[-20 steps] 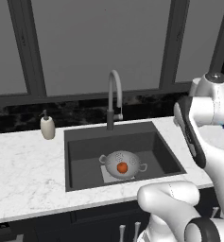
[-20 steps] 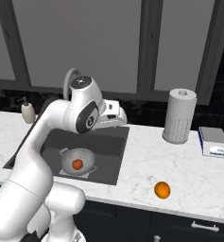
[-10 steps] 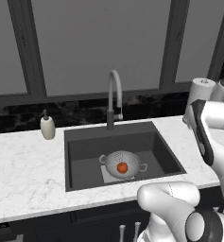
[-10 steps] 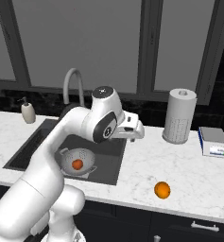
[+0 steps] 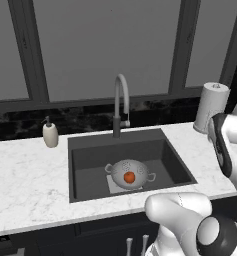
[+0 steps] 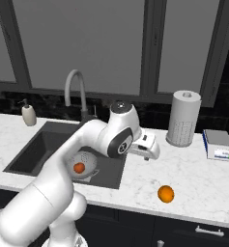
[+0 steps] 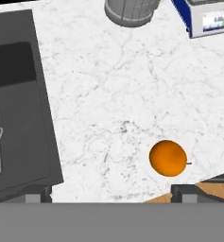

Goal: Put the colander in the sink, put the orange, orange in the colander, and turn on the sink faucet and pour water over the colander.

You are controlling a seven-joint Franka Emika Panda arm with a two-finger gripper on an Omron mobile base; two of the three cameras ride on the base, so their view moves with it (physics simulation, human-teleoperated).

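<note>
One orange (image 6: 79, 167) sits in the colander (image 6: 83, 164) in the sink (image 6: 43, 144); the other orange (image 6: 165, 194) lies on the counter (image 6: 198, 178) right of the sink, below the spread, empty gripper (image 6: 150, 152).

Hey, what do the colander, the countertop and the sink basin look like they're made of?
The colander: looks like silvery metal, dotted with small perforations and carrying thin loop handles. The countertop: white marble-look stone with fine grey veins, though it may be a laminate imitation. The sink: dark grey with a flat matte look and no shine, so perhaps composite or coated metal; the pictures leave that open.
</note>
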